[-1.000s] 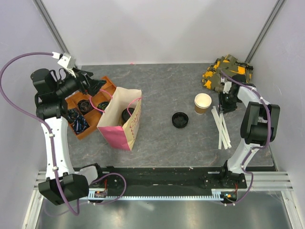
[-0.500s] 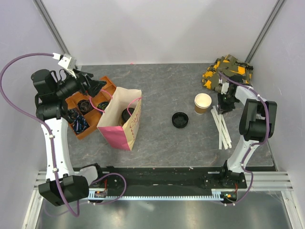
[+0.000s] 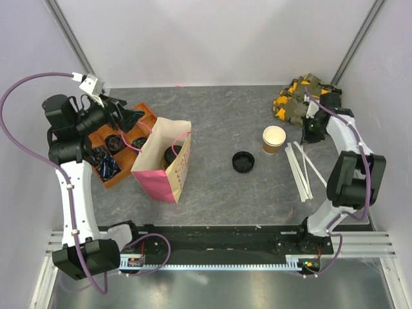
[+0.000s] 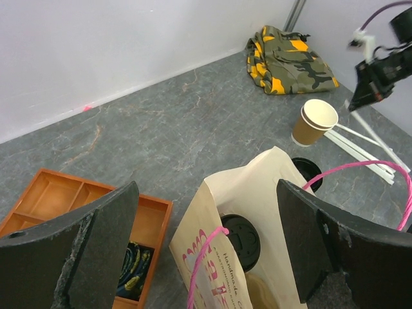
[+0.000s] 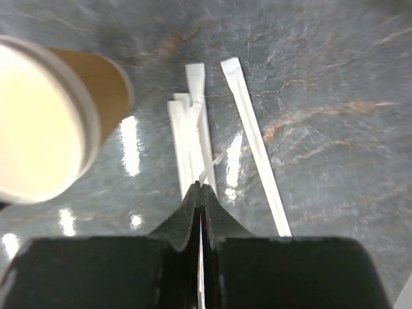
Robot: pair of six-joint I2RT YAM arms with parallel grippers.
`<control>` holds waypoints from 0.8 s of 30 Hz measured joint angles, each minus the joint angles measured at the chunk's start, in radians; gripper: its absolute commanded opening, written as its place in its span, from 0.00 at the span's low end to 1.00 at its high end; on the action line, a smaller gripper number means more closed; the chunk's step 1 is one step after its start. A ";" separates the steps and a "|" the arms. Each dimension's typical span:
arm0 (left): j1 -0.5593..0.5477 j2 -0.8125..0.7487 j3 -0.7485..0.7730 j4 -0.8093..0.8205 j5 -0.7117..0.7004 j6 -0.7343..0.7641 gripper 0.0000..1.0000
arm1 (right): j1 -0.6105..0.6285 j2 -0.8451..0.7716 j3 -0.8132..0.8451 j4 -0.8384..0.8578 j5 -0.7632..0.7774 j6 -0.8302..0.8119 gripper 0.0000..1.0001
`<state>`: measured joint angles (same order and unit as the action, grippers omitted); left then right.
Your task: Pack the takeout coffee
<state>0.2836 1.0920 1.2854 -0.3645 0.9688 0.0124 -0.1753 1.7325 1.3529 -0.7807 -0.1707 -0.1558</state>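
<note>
Sitting inside the bag [image 4: 257,187], takeout coffee [image 4: 239,239], just ahead of left claw [image 4: 207,188]

A paper bag [image 3: 165,162] stands on the left half of the surface [image 3: 219,116]. The takeout coffee [image 3: 171,154] sits inside the bag. A tray [image 3: 147,114] lies just left of the bag and a bit behind it, with small things in its boxes. The left claw [image 3: 134,118] hangs over the tray. A loose lid [image 3: 243,161] lies right of the bag, near the middle. An open cup [image 3: 273,139] stands right of the lid and a little behind it. Some straws [image 3: 300,172] lie flat just right of the cup. A cloth [image 3: 301,96] sits in the back right corner. The right claw [image 3: 311,134] is between the cloth and the straws.
</note>
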 measured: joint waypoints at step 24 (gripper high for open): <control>0.003 0.032 0.002 0.050 -0.061 -0.163 0.99 | 0.531 -0.112 0.721 0.851 -0.427 0.671 0.00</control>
<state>0.2867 1.1236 1.2873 -0.3149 0.9073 -0.1509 0.3553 1.6207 2.0735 0.0708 -0.5980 0.5156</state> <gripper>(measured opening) 0.985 0.007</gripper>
